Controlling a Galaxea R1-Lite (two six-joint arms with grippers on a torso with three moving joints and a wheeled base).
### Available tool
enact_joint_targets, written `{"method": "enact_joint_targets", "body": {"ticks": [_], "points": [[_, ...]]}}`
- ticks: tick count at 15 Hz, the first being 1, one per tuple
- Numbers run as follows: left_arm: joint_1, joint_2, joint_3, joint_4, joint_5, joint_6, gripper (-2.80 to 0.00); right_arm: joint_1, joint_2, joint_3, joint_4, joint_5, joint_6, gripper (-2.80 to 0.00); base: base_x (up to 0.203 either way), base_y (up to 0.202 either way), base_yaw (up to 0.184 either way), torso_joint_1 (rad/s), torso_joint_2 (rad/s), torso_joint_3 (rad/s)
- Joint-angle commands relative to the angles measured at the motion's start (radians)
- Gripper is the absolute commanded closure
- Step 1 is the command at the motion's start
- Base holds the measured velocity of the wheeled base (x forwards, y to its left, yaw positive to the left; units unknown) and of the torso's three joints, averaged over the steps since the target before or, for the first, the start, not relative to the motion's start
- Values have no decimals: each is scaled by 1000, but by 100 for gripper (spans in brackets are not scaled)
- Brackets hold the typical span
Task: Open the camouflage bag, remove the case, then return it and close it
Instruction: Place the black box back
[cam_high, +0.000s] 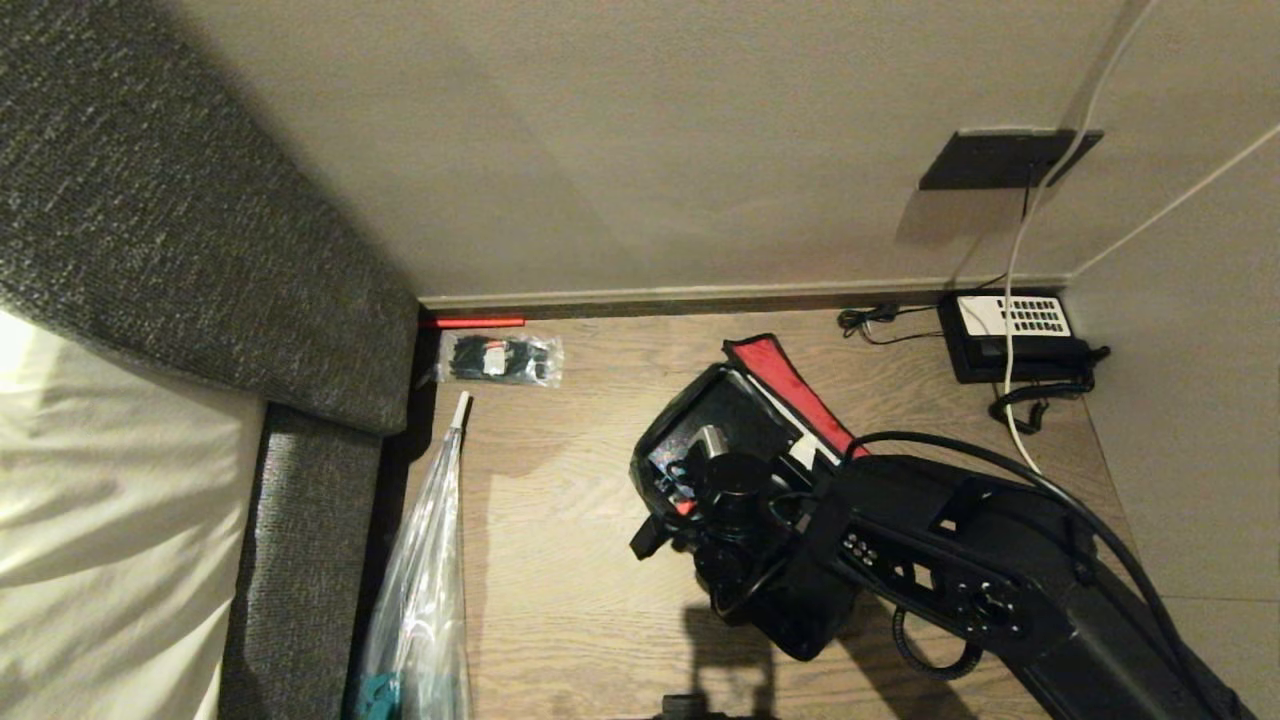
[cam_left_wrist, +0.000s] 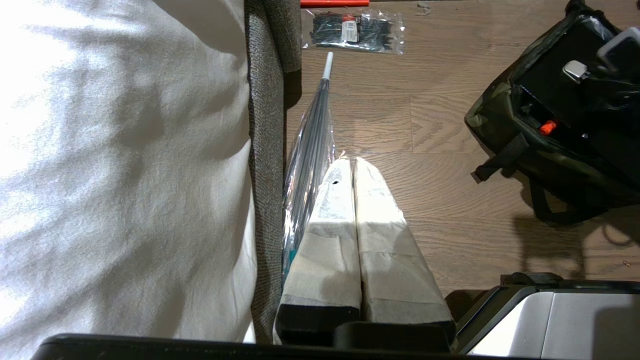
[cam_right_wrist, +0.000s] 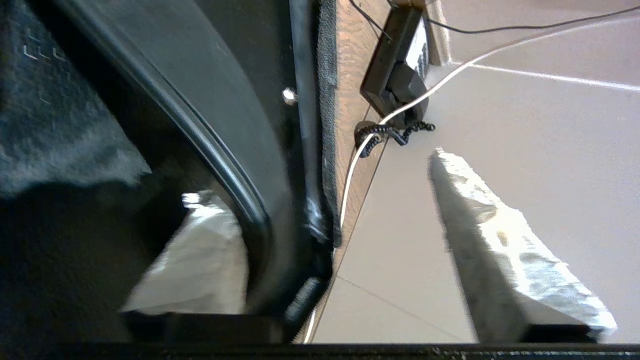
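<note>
The right gripper (cam_right_wrist: 340, 235) stands wide open at the bag (cam_high: 700, 440), holding nothing: in its wrist view one finger (cam_right_wrist: 200, 260) is down inside the dark interior and the other (cam_right_wrist: 505, 240) hangs outside the bag's wall. From the head, the right arm (cam_high: 960, 570) reaches in from the near right corner of the tabletop (cam_high: 580, 560) and covers the bag's near half.

The bag sits on the right-centre of the tabletop, its mouth open upward. Its long axis runs diagonally, from the near right toward the far left. The red-lined lid (cam_high: 790, 385) is folded back along the side facing the far right corner. The case (cam_left_wrist: 565, 95) lies flat inside, black, with a small red spot (cam_left_wrist: 548, 127) near the bag's left wall. A black strap (cam_left_wrist: 500, 162) sticks out from the bag's left side.

The left gripper (cam_left_wrist: 354, 162) hangs with its fingers pressed together and empty, near the tabletop's left edge.

A telephone (cam_high: 1010, 335) fills the far right corner, its coiled cord (cam_high: 1030, 405) and a white cable (cam_high: 1015, 300) trailing just beyond the lid. At the far left corner lies a packet of black ties (cam_high: 500, 360), with a red strip (cam_high: 475, 322) behind it. A folded clear plastic umbrella (cam_high: 425, 600) runs along the left edge, against the grey upholstery (cam_high: 310, 550).

The widest bare wood lies left of the bag, between it and the umbrella, and toward the far edge. The wall (cam_high: 640, 150) closes the far side.
</note>
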Motion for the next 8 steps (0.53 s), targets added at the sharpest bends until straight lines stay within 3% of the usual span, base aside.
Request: {"method": "enact_joint_targets", "body": {"ticks": [1,5,8], "points": [[0,0,0,0,0,0,0,9,-154,156,-7,-4,6,-280,0,0,0,0,0,0],[0,0,0,0,0,0,0,21,-375,385,12,30,40,-280,0,0,0,0,0,0],[0,0,0,0,0,0,0,66,-441,517,22,36,112,-280,0,0,0,0,0,0]]}}
